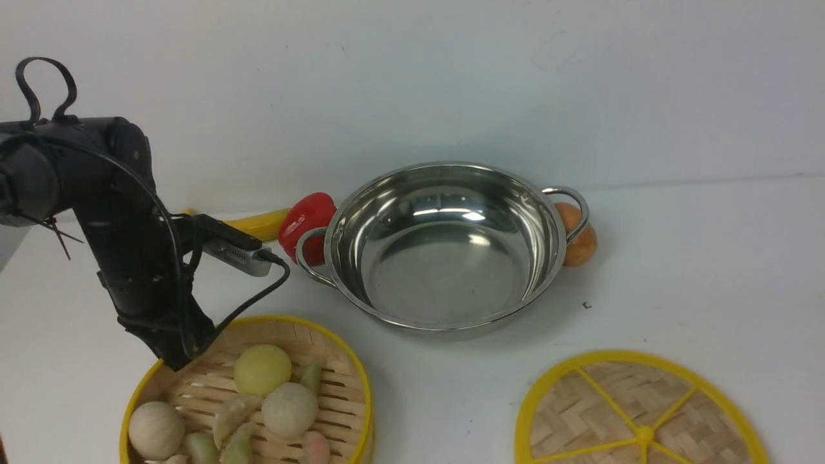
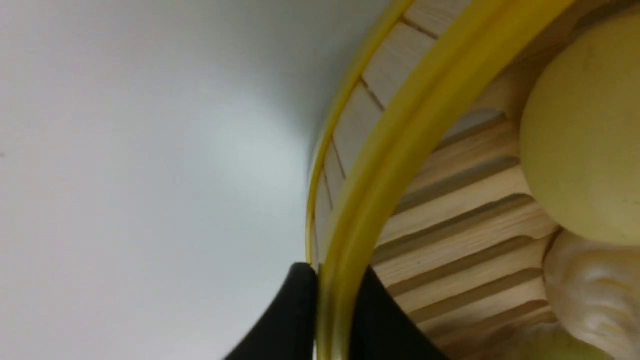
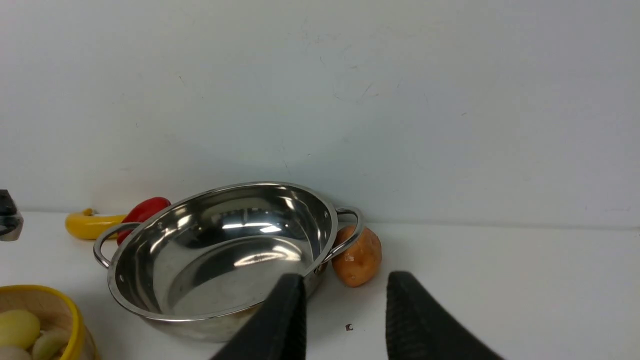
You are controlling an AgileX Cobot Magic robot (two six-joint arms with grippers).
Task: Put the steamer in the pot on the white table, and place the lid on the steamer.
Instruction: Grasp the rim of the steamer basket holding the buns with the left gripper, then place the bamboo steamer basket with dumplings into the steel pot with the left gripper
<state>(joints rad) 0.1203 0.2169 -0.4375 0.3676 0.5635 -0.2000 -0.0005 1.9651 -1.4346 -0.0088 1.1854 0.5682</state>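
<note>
Left gripper [image 2: 334,272] clenched on steamer [image 1: 200,386] rim, near-left corner of counter [image 1: 709,270]. Right gripper [image 3: 347,275] released. Pot [image 1: 445,277] mid-counter, lid [image 1: 606,399] at near-right edge.

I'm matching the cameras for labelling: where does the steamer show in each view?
Front view: steamer lower left, cut by the frame.
Left wrist view: close up, its rim clamped by the left gripper.
Right wrist view: a sliver at the frame edge, beside the pot.
Shared landmark: the yellow bun inside it.
</note>
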